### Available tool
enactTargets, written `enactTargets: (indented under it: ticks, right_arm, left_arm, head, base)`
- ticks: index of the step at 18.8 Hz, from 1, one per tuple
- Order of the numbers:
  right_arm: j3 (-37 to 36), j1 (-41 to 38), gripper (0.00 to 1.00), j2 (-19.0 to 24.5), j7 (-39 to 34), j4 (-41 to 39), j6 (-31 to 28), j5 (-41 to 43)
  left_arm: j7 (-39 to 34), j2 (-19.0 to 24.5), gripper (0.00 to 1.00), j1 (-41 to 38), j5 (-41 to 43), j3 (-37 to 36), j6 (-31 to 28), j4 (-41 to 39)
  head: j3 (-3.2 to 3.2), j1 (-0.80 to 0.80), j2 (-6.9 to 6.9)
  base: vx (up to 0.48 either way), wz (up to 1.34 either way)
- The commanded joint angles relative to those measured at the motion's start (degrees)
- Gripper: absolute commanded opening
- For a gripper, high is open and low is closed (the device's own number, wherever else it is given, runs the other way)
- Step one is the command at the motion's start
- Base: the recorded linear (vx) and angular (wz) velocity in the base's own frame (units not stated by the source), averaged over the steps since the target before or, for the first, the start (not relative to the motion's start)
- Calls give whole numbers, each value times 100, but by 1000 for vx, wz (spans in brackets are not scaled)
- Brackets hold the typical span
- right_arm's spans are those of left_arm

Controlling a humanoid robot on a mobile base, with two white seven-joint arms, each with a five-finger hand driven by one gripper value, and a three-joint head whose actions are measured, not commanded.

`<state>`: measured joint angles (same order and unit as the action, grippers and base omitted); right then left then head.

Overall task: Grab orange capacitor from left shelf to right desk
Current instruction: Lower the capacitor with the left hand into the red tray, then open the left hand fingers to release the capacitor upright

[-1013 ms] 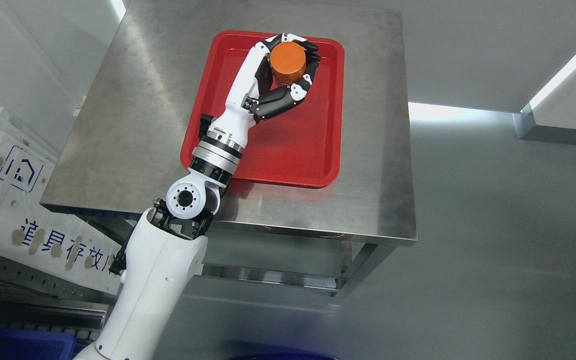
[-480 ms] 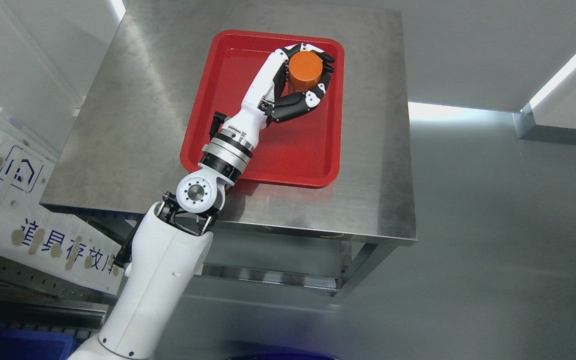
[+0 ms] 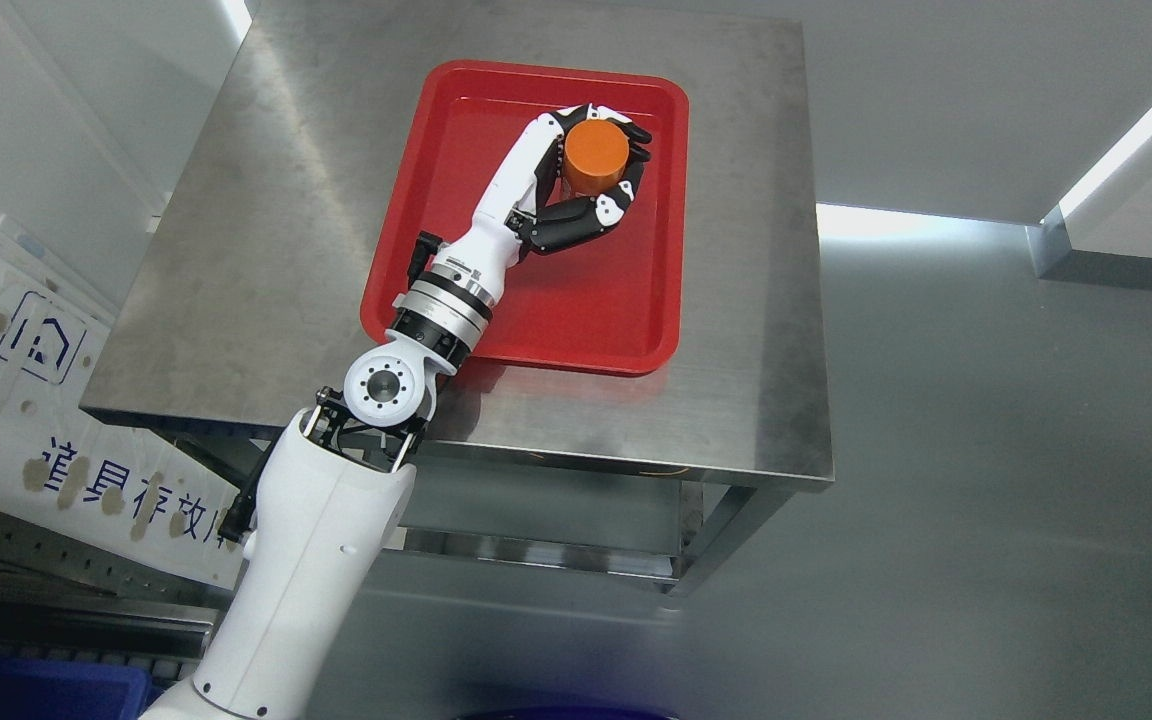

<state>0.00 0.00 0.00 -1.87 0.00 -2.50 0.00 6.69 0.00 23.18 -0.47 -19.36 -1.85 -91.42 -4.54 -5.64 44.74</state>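
Grey floor, pale walls; bottom left, a blue bin [image 3: 31, 690] and a stained white sign board [image 3: 36, 400] with blue print. Beyond them a steel desk [image 3: 266, 230] carrying a red tray [image 3: 576, 310].

Left arm enters lower left, reaches up across the desk edge over the tray. Left hand [image 3: 586, 180] has its fingers [image 3: 608, 205] wrapped around the orange capacitor [image 3: 596, 158], held above the tray's far right area. Cannot tell whether it touches the tray floor.

Change: half a second ago hand and capacitor were nearer the tray's right rim; now pulled back slightly left and lower. Reads as settling on a set-down spot. Release not yet done.

Right arm not visible.
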Motion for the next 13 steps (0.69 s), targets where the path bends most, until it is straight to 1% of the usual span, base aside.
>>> enactTargets:
  ticks: [1, 5, 6, 7, 9, 11, 13]
  right_arm:
    - [-62, -9, 100, -100, 3, -193, -5, 0]
    - [-62, -9, 100, -100, 3, -193, -5, 0]
    - [-62, -9, 100, -100, 3, -193, -5, 0]
    - [-62, -9, 100, -100, 3, -193, -5, 0]
    - [-62, -9, 100, -100, 3, -193, -5, 0]
    - [-62, -9, 100, -100, 3, -193, 4, 0]
    - [-62, -9, 100, -100, 3, -193, -5, 0]
  left_arm:
    - [8, 149, 29, -86, 20, 231, -52, 115]
    - [16, 100, 43, -24, 20, 310, -87, 115]
    - [16, 100, 49, 2, 11, 328, -122, 115]
    - [16, 100, 57, 46, 20, 371, -123, 115]
    - [-1, 100, 79, 238, 3, 529, -123, 107]
    - [-54, 100, 91, 458, 3, 687, -123, 106]
    - [-80, 100, 98, 608, 3, 1073, -114, 98]
  head:
    - [0, 0, 0]
    - [0, 0, 0]
    - [0, 0, 0]
    - [0, 0, 0]
    - [0, 0, 0]
    - [0, 0, 0]
    - [0, 0, 0]
  base:
    - [0, 0]
    - [0, 0]
    - [0, 0]
    - [0, 0]
    - [0, 0]
    - [0, 0]
    - [0, 0]
